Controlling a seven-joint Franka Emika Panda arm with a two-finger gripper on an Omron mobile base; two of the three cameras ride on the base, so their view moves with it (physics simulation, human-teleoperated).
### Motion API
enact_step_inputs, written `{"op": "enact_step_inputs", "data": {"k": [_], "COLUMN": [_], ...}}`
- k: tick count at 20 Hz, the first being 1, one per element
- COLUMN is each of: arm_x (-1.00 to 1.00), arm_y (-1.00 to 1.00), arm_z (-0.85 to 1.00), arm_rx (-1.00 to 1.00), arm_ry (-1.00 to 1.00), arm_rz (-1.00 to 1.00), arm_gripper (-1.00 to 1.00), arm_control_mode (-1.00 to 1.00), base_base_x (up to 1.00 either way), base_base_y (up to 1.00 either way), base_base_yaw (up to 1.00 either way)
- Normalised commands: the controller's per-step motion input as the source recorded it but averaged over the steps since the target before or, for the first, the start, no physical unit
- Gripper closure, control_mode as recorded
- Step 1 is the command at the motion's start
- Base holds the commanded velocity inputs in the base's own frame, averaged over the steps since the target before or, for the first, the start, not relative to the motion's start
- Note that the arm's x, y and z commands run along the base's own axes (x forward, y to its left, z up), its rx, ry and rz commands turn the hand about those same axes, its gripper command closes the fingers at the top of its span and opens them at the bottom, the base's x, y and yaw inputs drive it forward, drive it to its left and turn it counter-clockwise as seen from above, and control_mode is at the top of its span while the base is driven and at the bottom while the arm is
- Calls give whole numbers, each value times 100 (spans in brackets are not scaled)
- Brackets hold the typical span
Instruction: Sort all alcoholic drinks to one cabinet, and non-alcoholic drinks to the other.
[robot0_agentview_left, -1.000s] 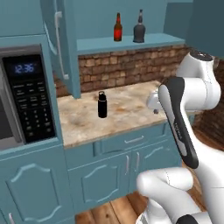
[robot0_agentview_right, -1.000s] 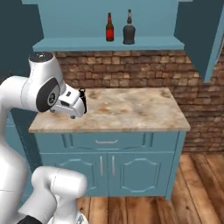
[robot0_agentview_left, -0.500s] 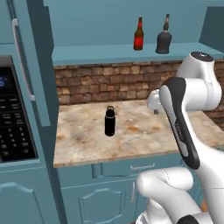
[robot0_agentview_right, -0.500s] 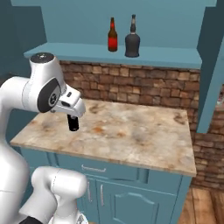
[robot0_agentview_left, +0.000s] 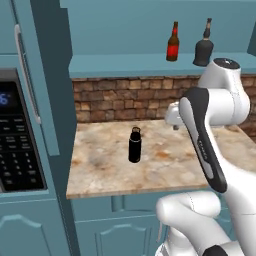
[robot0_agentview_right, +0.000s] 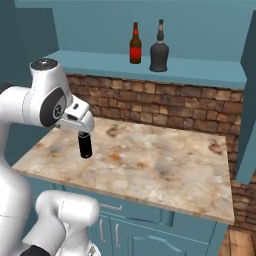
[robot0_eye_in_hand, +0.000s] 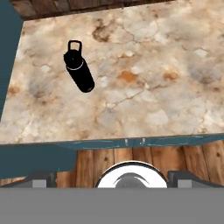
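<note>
In the hand view the black flask (robot0_eye_in_hand: 78, 71) sits upper left of centre on the marbled counter (robot0_eye_in_hand: 144, 87), upright, its loop-handled cap toward the top edge, well apart from the gripper (robot0_eye_in_hand: 131, 177), whose 2 fingers stand fully apart on nothing. The next reach likely goes forward and left. The beer bottle (robot0_agentview_left: 173, 42) and squat bottle (robot0_agentview_left: 203, 44) already stand in the upper-right cabinet (robot0_agentview_left: 125, 64).

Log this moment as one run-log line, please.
hand: open, empty, high in front of counter | black flask: upright on marble counter | beer bottle, dark round-bellied bottle: upright in open cabinet
</note>
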Motion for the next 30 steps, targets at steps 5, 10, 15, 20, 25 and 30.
{"op": "enact_step_inputs", "data": {"k": [5,10,15,20,25,30], "arm_x": [13,18,41,51,43,26], "arm_y": [6,34,19,7,9,44], "arm_z": [-82,-92,-40,-15,-2,0], "arm_rx": [-1,-8,-8,0,0,0], "arm_ry": [0,-5,-12,-2,0,0], "arm_rz": [1,8,3,0,0,0], "arm_gripper": [-100,-100,-100,-100,-100,-100], "arm_control_mode": [-100,-100,-100,-100,-100,-100], "base_base_x": [0,0,0,0,0,0], "base_base_y": [0,0,0,0,0,0], "base_base_yaw": [0,0,0,0,0,0]}}
